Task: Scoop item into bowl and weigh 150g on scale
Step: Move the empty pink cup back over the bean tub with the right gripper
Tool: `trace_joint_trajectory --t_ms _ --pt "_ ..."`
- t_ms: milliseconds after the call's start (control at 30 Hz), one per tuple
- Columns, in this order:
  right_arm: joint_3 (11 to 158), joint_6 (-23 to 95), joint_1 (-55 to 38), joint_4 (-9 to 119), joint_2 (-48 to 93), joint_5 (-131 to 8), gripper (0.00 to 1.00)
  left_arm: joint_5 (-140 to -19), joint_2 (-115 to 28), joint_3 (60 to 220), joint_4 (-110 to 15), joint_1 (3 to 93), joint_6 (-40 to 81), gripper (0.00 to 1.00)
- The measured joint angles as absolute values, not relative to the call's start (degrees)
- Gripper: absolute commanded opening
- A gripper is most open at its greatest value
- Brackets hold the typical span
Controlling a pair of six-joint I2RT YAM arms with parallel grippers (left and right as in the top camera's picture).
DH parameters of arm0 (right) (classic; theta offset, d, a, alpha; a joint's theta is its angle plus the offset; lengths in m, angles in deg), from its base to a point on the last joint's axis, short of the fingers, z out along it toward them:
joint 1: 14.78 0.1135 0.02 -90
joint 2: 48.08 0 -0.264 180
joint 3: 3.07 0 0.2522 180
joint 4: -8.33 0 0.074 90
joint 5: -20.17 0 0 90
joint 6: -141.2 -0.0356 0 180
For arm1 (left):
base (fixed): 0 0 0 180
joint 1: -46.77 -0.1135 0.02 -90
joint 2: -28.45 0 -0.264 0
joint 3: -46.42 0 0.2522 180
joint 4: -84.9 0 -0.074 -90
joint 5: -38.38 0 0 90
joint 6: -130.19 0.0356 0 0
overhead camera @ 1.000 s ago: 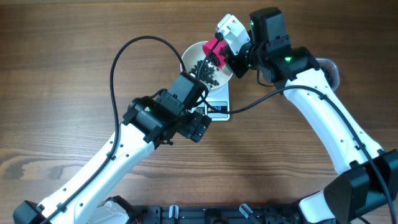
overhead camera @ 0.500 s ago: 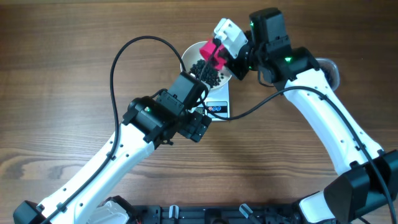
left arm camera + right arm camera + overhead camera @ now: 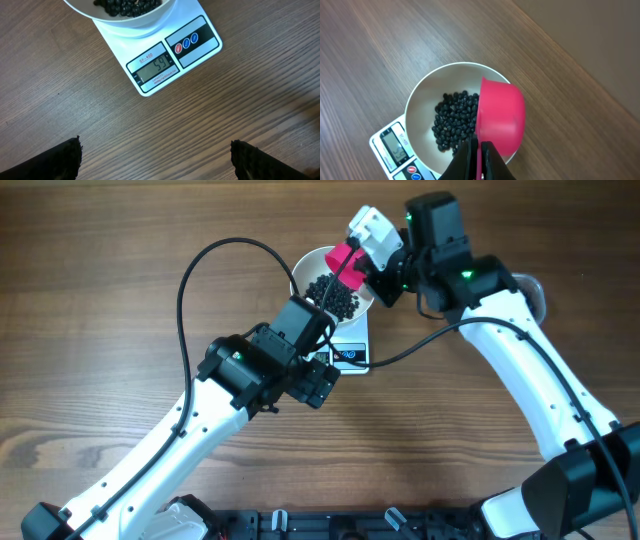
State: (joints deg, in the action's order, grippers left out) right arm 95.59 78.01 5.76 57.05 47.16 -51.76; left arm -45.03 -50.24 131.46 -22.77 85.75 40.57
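Place: robot lab test bench | Evidence: white-and-black jointed left robot arm (image 3: 170, 460) and matching right robot arm (image 3: 535, 375) stood over a bare brown wood-grain tabletop (image 3: 100, 300) | loose black cable (image 3: 190, 280) looped above it | black base frame (image 3: 330, 525) lined the near edge | small flat white digital kitchen scale (image 3: 170, 55) sat on it.

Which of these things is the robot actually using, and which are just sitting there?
In use: black beans; white bowl; digital scale under it; pink scoop tipped over the bowl; right gripper, shut on the scoop's handle.

Idle: left gripper, open and empty above the table; a greyish rounded container, mostly hidden in the overhead view.
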Motion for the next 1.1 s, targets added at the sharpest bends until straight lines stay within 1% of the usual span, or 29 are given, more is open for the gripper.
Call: trace_joint_trajectory --t_ms 300,367,467,567,700,833,967,1100 --pt "95.6 74.5 -9.7 57.8 42.1 -31.3 0.04 -45.0 -50.2 131.5 -22.8 85.8 40.6 1.00" --pt "95.6 72.0 -13.5 57.8 40.7 -26.1 0.04 -45.0 -50.2 131.5 -22.8 85.8 40.6 1.00" --pt "95.6 65.1 -19.8 58.1 39.3 -19.0 0.04 -45.0 -50.2 131.5 -22.8 85.8 40.6 1.00" --pt "95.6 58.7 -26.8 62.3 38.8 -13.9 0.04 -45.0 -50.2 131.5 -22.8 85.8 40.6 1.00" --pt "95.7 57.2 -34.7 70.8 38.7 -11.6 0.04 -45.0 -50.2 131.5 -22.8 85.8 40.6 1.00" --pt "95.7 58.6 -38.6 77.6 38.7 -12.5 0.04 -45.0 -50.2 131.5 -22.8 85.8 40.6 1.00" --pt "95.7 62.0 -39.2 81.8 38.7 -14.1 0.04 -45.0 -50.2 131.5 -22.8 85.8 40.6 1.00" --pt "95.7 63.2 -39.2 82.9 38.7 -16.7 0.04 -45.0 -50.2 131.5 -22.8 85.8 40.6 1.00"
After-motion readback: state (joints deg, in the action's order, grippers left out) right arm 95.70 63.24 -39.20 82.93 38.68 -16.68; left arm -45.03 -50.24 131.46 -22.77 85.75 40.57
